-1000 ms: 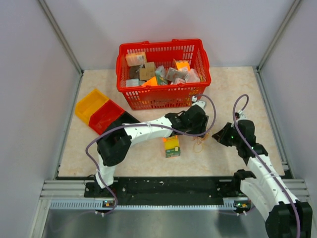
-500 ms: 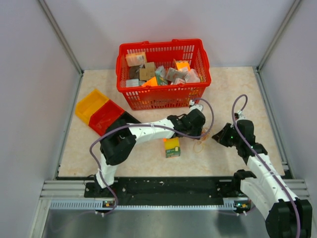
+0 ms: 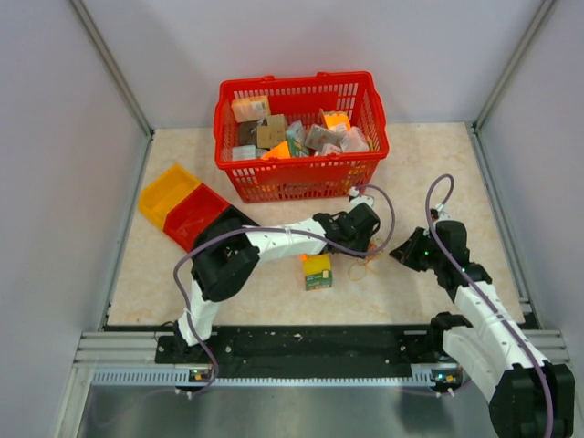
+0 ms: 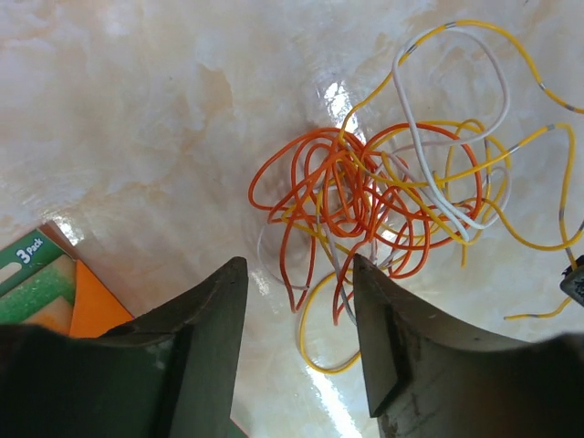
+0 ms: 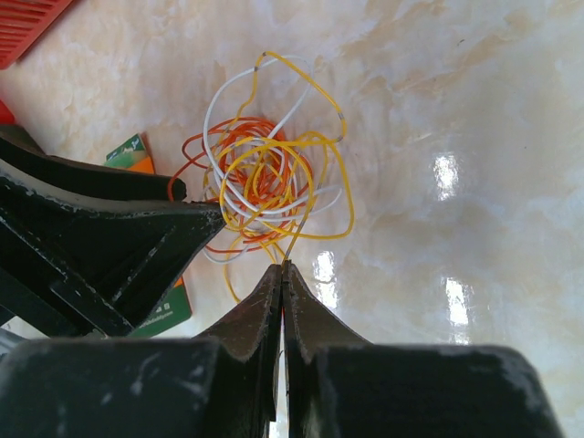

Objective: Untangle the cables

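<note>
The cables [image 4: 347, 182] are a tangle of thin orange, yellow and white wires lying on the marble tabletop. They also show in the top view [image 3: 363, 267] and the right wrist view [image 5: 265, 173]. My left gripper [image 4: 299, 269] is open and hovers just above the near edge of the tangle; a yellow loop lies between its fingers. My right gripper [image 5: 282, 266] is shut on a yellow wire leading out of the tangle. In the top view the left gripper [image 3: 363, 246] and the right gripper [image 3: 398, 256] face each other across the wires.
A yellow-green and orange box [image 3: 318, 270] lies just left of the cables, seen also in the left wrist view [image 4: 46, 283]. A red basket [image 3: 301, 178] full of packets stands behind. A yellow bin [image 3: 167, 192] and a red bin [image 3: 194, 212] sit at the left.
My left arm has drawn in and lowered its open gripper over the tangle. The right arm has barely moved and stays shut on the wire.
</note>
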`<action>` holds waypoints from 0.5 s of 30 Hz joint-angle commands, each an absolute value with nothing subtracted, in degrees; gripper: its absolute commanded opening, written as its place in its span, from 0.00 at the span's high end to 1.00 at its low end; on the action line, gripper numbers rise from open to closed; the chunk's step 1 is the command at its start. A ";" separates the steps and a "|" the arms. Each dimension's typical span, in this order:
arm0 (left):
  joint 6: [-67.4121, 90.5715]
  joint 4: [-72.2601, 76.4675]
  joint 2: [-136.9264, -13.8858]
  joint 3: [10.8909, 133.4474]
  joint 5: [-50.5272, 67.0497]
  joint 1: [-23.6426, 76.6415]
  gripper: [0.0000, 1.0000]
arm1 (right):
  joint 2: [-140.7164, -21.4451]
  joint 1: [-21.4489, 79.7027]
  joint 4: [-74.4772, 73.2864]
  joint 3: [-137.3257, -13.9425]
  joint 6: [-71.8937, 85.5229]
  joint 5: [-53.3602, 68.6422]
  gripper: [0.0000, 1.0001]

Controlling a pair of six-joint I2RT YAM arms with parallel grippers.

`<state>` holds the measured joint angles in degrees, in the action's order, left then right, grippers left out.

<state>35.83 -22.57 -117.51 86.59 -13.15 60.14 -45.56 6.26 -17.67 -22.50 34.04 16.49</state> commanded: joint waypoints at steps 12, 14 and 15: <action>36.21 -20.21 -113.90 85.78 -13.01 58.54 0.58 | -45.44 6.50 -17.49 -22.94 32.61 17.93 1.00; 36.30 -20.83 -115.22 86.48 -12.57 58.54 0.61 | -45.53 6.59 -17.49 -22.76 32.70 17.93 1.00; 36.39 -21.18 -115.75 86.83 -12.74 58.54 0.63 | -45.53 6.50 -17.49 -22.68 32.70 17.93 1.00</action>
<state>35.94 -22.06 -114.37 85.52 -12.93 58.81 -45.56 6.26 -17.67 -22.48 33.58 17.32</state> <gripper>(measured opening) 0.400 0.003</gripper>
